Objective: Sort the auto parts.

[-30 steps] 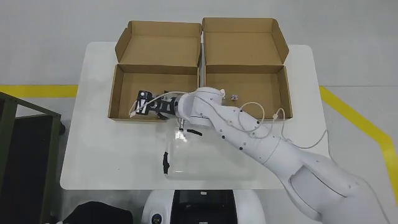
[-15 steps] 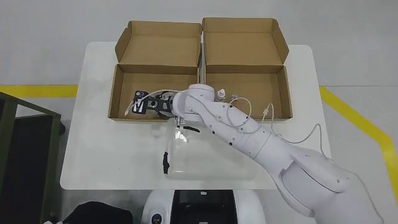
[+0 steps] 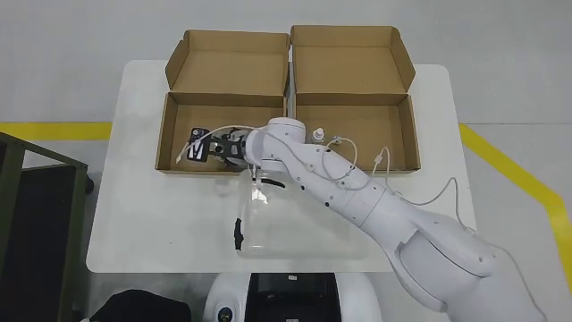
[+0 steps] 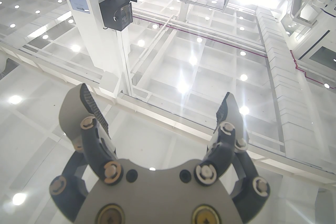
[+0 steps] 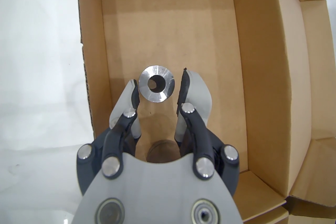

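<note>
The right gripper is inside the left of two cardboard boxes, pointing down toward its floor. Its two fingers are spread apart. Between the fingertips sits a metal bushing, a short silvery ring with a sloped face and a round hole through its middle, the hole facing the wrist camera. One pad is just beside the bushing's rim and the other shows a narrow gap, so the fingers are not clamped on it. Whether the bushing rests on the box floor cannot be told. A dark round shape lies on the cardboard under the gripper's base; what it is cannot be told.

From above, the right gripper is over the near part of the left box, toward its outer side wall, with the white arm stretching across to it from the robot's right.

The left box is plain brown cardboard with its lid and flaps folded open. The right box stands just beside it, touching along one side, lid also open. Both sit on the far half of a white counter.

On the near half of the counter lies a clear plastic bag or tray, which of the two is unclear, with a small black part at its edge.

The left gripper points up at a bright ceiling, its fingers wide apart with nothing between them
</note>
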Available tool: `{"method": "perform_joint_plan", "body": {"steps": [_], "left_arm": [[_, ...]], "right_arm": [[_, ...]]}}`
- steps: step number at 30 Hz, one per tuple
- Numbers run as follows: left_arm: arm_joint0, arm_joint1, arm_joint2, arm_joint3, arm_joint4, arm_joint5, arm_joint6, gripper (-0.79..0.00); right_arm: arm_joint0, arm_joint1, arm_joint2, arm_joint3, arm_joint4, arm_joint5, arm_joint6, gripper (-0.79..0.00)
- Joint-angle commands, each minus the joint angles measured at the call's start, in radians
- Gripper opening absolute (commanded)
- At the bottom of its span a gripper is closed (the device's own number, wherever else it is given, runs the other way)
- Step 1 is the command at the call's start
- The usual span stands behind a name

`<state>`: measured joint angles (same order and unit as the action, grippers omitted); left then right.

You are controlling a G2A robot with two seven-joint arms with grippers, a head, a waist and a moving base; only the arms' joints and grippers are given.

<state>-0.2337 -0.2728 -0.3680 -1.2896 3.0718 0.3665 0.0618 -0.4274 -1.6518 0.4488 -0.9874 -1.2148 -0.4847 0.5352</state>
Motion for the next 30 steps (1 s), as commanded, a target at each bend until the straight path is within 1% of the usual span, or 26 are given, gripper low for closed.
{"method": "perform_joint_plan", "body": {"steps": [1, 5, 8, 11, 18, 20, 22, 25, 30], "left_arm": [[0.0, 0.0, 0.0, 0.0, 0.0, 0.0, 0.0, 0.0], [0.0, 0.0, 0.0, 0.0, 0.0, 0.0, 0.0, 0.0], [0.0, 0.0, 0.0, 0.0, 0.0, 0.0, 0.0, 0.0], [0.0, 0.0, 0.0, 0.0, 0.0, 0.0, 0.0, 0.0], [0.0, 0.0, 0.0, 0.0, 0.0, 0.0, 0.0, 0.0], [0.0, 0.0, 0.0, 0.0, 0.0, 0.0, 0.0, 0.0], [0.0, 0.0, 0.0, 0.0, 0.0, 0.0, 0.0, 0.0], [0.0, 0.0, 0.0, 0.0, 0.0, 0.0, 0.0, 0.0], [0.0, 0.0, 0.0, 0.0, 0.0, 0.0, 0.0, 0.0]], "right_arm": [[-0.005, 0.007, 0.02, -0.026, -0.007, 0.002, -0.007, -0.446], [-0.039, 0.031, 0.074, -0.113, -0.016, 0.0, -0.007, -0.409], [-0.091, 0.058, 0.127, -0.208, -0.018, -0.007, -0.005, -0.397], [-0.164, 0.091, 0.192, -0.321, -0.025, -0.02, 0.001, -0.394], [-0.365, 0.167, 0.361, -0.603, -0.087, -0.054, 0.027, -0.326], [-0.422, 0.184, 0.409, -0.671, -0.107, -0.059, 0.02, -0.197], [-0.478, 0.2, 0.457, -0.727, -0.123, -0.064, 0.011, 0.0], [-0.553, 0.222, 0.533, -0.79, -0.128, -0.1, -0.028, 0.0], [-0.681, 0.256, 0.672, -0.894, -0.152, -0.126, -0.084, 0.0]]}}
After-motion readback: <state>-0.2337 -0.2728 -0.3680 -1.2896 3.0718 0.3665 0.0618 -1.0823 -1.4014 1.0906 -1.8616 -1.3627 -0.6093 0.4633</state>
